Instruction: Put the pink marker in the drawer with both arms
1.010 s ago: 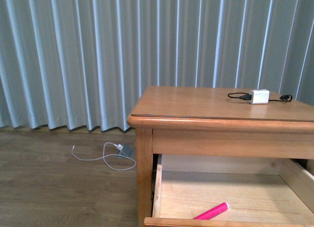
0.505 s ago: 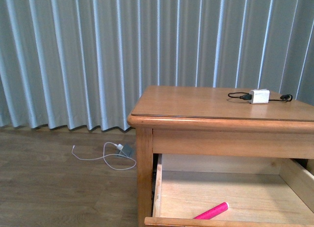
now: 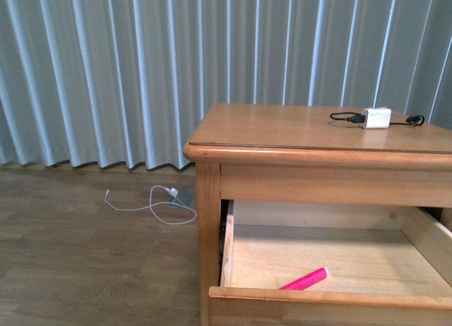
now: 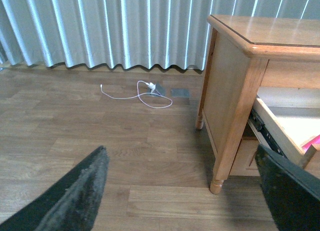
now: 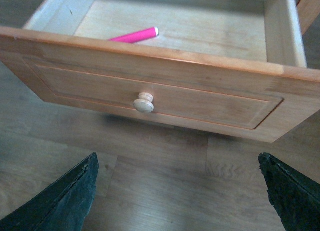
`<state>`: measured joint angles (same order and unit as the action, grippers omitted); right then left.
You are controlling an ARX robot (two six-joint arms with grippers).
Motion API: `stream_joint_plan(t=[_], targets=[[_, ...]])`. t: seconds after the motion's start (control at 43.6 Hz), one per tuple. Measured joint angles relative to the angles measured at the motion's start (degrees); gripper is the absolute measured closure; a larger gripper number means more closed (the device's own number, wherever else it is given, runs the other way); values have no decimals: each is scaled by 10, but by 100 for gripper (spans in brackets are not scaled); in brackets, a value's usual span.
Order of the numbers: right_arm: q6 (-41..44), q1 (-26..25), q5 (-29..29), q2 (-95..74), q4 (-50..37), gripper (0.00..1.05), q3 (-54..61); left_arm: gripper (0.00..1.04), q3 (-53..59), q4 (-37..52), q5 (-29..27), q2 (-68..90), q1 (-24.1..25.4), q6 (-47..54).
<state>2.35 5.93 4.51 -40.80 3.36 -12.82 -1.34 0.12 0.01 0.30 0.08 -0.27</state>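
The pink marker (image 3: 304, 279) is lying inside the drawer (image 3: 332, 296), flat on the pale wood bottom. It sits close behind the front board, toward the L half, at a slant. Its lower end is hidden by the board in the front view. The drawer is pulled well out of the cabinet (image 3: 207, 220).

Front view shows no arm at all. It shows the cabinet top, where a white charger block (image 3: 376, 117) sits near the back R w/ its black cable (image 3: 343, 116). The pleated grey curtain (image 3: 106, 72) hangs behind.

R wrist view looks down on the drawer (image 5: 210, 103) from outside. Only here do you get the panelled front and its round knob (image 5: 144, 103). The marker (image 5: 135, 36) shows just past the top edge, pale cap end pointing away from the board. The right gripper (image 5: 177, 157) is spread wide, jaws released w/ nothing btw them but wood floor (image 5: 165, 191). It's clear of the knob, not touching.

L wrist view is off to the cabinet's side, over the floor. It shows the cabinet leg (image 4: 216, 183) and the drawer's slide rail (image 4: 262, 128), w/ only a sliver of the marker (image 4: 313, 141) at the pic edge. A white cable (image 4: 145, 94) is looped on the floor by the curtain. The left gripper (image 4: 181, 151) is also spread wide, holding nothing.
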Motion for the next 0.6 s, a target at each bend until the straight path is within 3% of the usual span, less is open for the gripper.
stream_joint_plan(t=[0.069, 0.298, 0.597], targets=[[-7, 14, -14, -119, -38, 9, -35, 4, 0, 0, 0, 0, 0, 0], [-41, 46, -51, -383, -114, 9, -143, 6, 0, 0, 0, 0, 0, 0], [-40, 72, -131, -524, -197, 9, -212, 6, 0, 0, 0, 0, 0, 0]])
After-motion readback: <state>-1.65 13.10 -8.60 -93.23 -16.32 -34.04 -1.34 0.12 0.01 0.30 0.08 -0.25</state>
